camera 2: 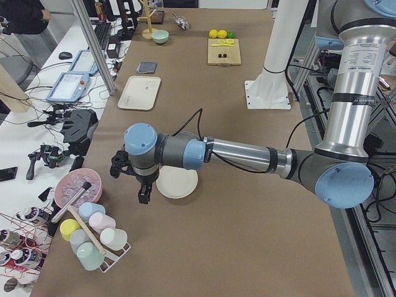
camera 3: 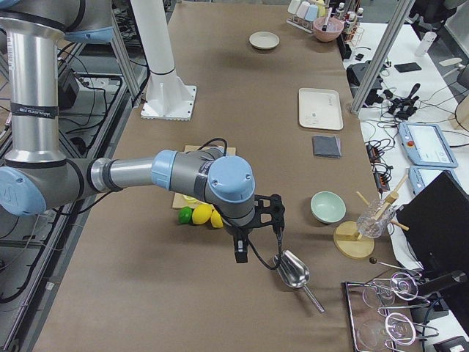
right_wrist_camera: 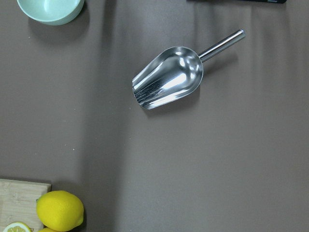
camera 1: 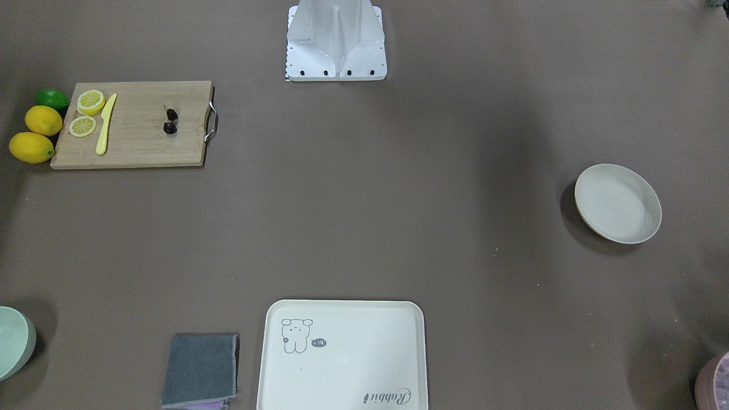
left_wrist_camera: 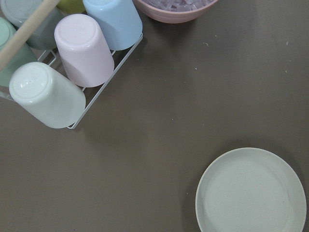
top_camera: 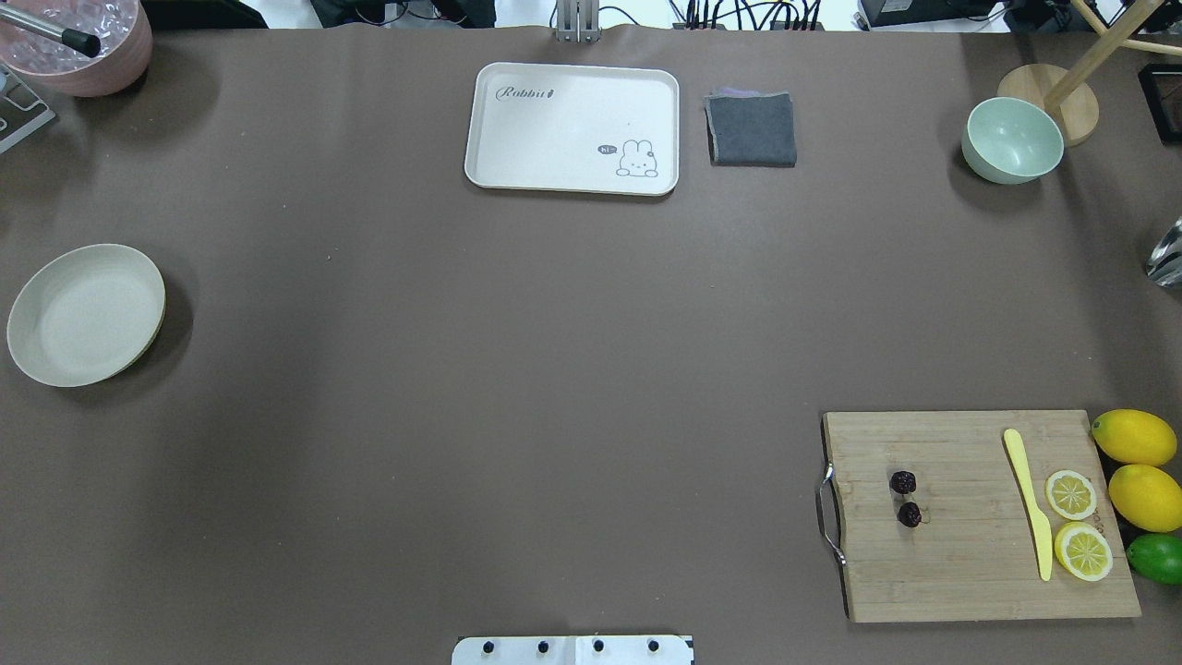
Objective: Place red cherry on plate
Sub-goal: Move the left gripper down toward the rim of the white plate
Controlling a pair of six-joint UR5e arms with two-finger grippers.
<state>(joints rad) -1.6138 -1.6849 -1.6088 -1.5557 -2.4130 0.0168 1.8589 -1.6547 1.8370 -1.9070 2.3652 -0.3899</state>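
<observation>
Two joined dark fruits make up the red cherry (top_camera: 903,482). It lies on the wooden cutting board (top_camera: 970,554), toward its metal-handled end, at about 4 o'clock on the surface (top_camera: 554,369) in the overhead view. Its thin stems are hard to make out. The plate (top_camera: 85,314) sits at 9 o'clock, well apart. The overhead and front views show no arm; only the side views do. The left hand (camera 2: 131,182) hangs near the plate. The right hand (camera 3: 258,231) hangs near a steel scoop (right_wrist_camera: 169,77), beyond the lemons (top_camera: 1134,437). Whether either hand's fingers are apart or together, I cannot tell.
</observation>
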